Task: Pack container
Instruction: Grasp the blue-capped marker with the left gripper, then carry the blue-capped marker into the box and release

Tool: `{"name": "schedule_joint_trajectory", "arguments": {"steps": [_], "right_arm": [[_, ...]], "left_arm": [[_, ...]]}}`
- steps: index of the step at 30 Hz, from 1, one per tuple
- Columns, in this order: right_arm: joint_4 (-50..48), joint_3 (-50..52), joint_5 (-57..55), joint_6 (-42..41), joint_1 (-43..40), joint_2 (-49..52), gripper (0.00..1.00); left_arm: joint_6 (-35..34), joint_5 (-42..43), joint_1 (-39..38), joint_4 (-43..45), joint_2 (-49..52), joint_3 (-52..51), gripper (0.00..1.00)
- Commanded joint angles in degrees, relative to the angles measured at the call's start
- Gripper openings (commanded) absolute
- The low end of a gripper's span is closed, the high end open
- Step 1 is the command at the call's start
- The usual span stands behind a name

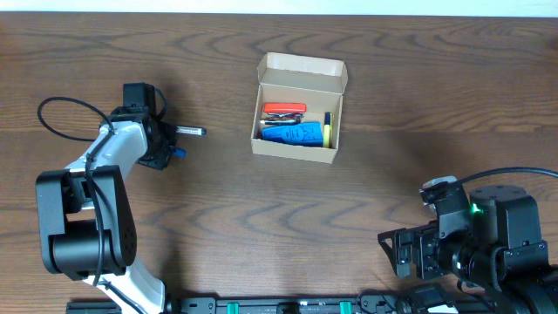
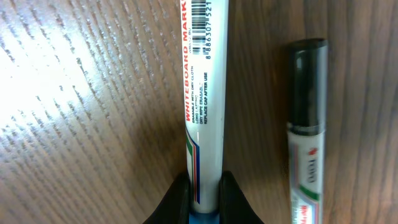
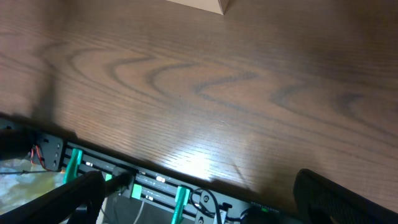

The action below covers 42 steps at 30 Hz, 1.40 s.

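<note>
Container (image 1: 294, 150): tan cardboard box, flap lid raised, centre of the table's (image 1: 418, 105) far edge; red, blue and yellow items (image 1: 292, 133) inside; left gripper (image 2: 205, 193), left side: pinching a whiteboard marker (image 2: 205, 93); black-capped marker (image 2: 306, 124) just beside it, lying flat; right gripper (image 3: 205, 199), near right corner: fingers spread, empty.

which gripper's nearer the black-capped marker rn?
Left. The left gripper is shut on the white marker lying just beside the black-capped marker. The right gripper sits open, far across the table.
</note>
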<state>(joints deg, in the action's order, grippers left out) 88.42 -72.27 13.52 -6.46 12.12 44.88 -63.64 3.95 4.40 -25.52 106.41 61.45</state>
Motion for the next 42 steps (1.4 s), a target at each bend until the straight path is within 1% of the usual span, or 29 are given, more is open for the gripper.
{"name": "schedule_joint_trajectory", "arguments": {"steps": [1,4,6,11,15,17,20,23,26,29,32,33,35,36,38,42], "right_arm": [[-0.1,-0.7,0.2,0.8,-0.5,0.0,0.99],[-0.1,-0.7,0.2,0.8,-0.5,0.0,0.99],[-0.1,-0.7,0.2,0.8,-0.5,0.0,0.99],[-0.1,-0.7,0.2,0.8,-0.5,0.0,0.99],[-0.1,-0.7,0.2,0.8,-0.5,0.0,0.99],[-0.1,-0.7,0.2,0.8,-0.5,0.0,0.99],[-0.1,-0.7,0.2,0.8,-0.5,0.0,0.99],[-0.1,-0.7,0.2,0.8,-0.5,0.0,0.99],[-0.1,-0.7,0.2,0.8,-0.5,0.0,0.99],[-0.1,-0.7,0.2,0.8,-0.5,0.0,0.99],[-0.1,-0.7,0.2,0.8,-0.5,0.0,0.99],[-0.1,-0.7,0.2,0.8,-0.5,0.0,0.99],[-0.1,-0.7,0.2,0.8,-0.5,0.0,0.99],[-0.1,-0.7,0.2,0.8,-0.5,0.0,0.99],[-0.1,-0.7,0.2,0.8,-0.5,0.0,0.99],[-0.1,-0.7,0.2,0.8,-0.5,0.0,0.99]], "left_arm": [[1.1,-0.3,0.1,-2.8,0.7,0.2,0.06],[1.1,-0.7,0.1,-6.2,-1.5,1.6,0.06],[2.3,-1.5,-0.2,-8.2,-4.2,2.5,0.06],[6.0,-3.3,-3.4,-11.5,-13.8,3.8,0.06],[8.6,-5.1,-11.8,-11.7,-22.9,5.1,0.06],[12.8,-8.5,-17.6,-9.9,-25.8,6.3,0.06],[25.4,-10.3,-26.0,-5.2,-27.1,8.4,0.06],[42.6,-9.5,-32.4,-0.4,-26.7,9.5,0.06],[59.1,-9.5,-36.2,1.9,-25.7,9.5,0.06],[79.4,-8.3,-38.1,3.0,-23.8,9.5,0.06],[104.3,-3.9,-38.7,2.9,-20.9,9.5,0.06],[111.4,-3.3,-38.7,2.9,-20.0,9.5,0.06],[123.1,-3.3,-38.7,3.1,-17.8,9.5,0.06],[127.5,-3.4,-38.7,3.1,-16.8,9.5,0.06],[133.5,-3.9,-38.7,3.7,-14.7,9.5,0.06],[138.6,-4.4,-38.9,5.3,-11.0,9.5,0.06]]}}
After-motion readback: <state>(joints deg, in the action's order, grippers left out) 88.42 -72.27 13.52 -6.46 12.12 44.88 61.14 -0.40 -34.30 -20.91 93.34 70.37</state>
